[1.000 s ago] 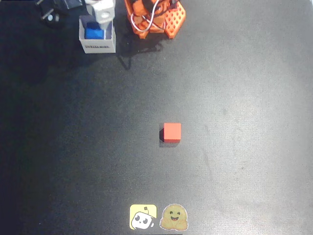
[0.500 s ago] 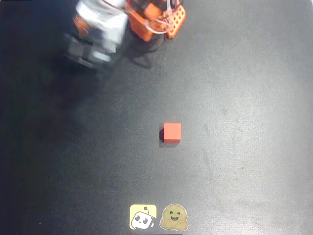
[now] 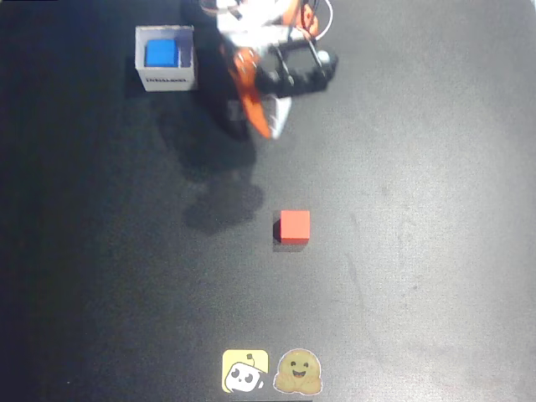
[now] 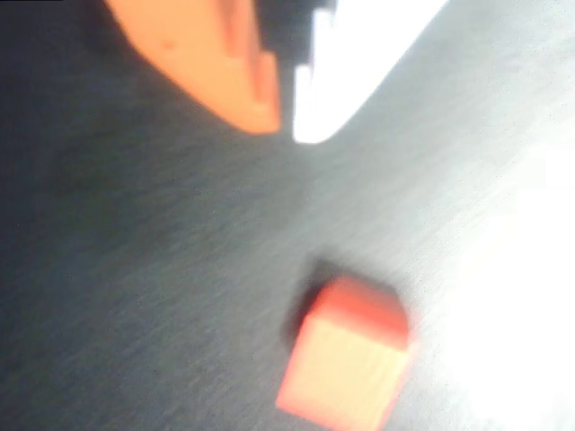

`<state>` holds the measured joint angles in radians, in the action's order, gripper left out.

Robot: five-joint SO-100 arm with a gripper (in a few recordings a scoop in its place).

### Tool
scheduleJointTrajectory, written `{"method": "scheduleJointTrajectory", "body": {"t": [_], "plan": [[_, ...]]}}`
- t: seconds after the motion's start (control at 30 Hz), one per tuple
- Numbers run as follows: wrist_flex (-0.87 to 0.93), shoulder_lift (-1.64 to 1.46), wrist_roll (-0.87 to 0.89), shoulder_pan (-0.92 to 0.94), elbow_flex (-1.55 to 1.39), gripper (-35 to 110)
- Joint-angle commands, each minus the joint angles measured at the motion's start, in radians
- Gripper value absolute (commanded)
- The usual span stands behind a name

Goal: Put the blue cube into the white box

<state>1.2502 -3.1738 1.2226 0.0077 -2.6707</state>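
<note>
1. Near the top left corner of the overhead view, the white box (image 3: 166, 58) sits on the dark surface (image 3: 402, 209), with dark lettering on the wall facing the lower edge.
2. Inside it lies the blue cube (image 3: 160, 54), its top face showing within the walls.
3. Just right of the box, the orange and white arm reaches toward the picture's middle, and the hand (image 3: 266, 126) hangs above bare surface, well apart from the box.
4. At the top of the wrist view the hand (image 4: 286, 126) shows one orange finger and one white finger, their tips nearly touching with nothing between them: closed and empty.
5. Below the hand, a red cube (image 3: 295, 226) rests alone at mid surface; the wrist view shows it (image 4: 346, 355) blurred.
6. Two cartoon stickers (image 3: 272, 371) lie at the bottom edge.
</note>
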Motion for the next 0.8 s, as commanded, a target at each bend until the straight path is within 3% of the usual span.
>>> {"method": "scheduleJointTrajectory", "body": {"t": [0.0, 0.13, 0.27, 0.77], "plan": [[-0.060, -0.023, 0.060, -0.021, -0.043, 0], [-0.196, -0.023, 0.196, -0.017, -0.183, 0], [-0.291, -0.017, 0.218, -0.008, -0.284, 0], [0.081, -0.023, 0.233, -0.005, -0.284, 0]]}}
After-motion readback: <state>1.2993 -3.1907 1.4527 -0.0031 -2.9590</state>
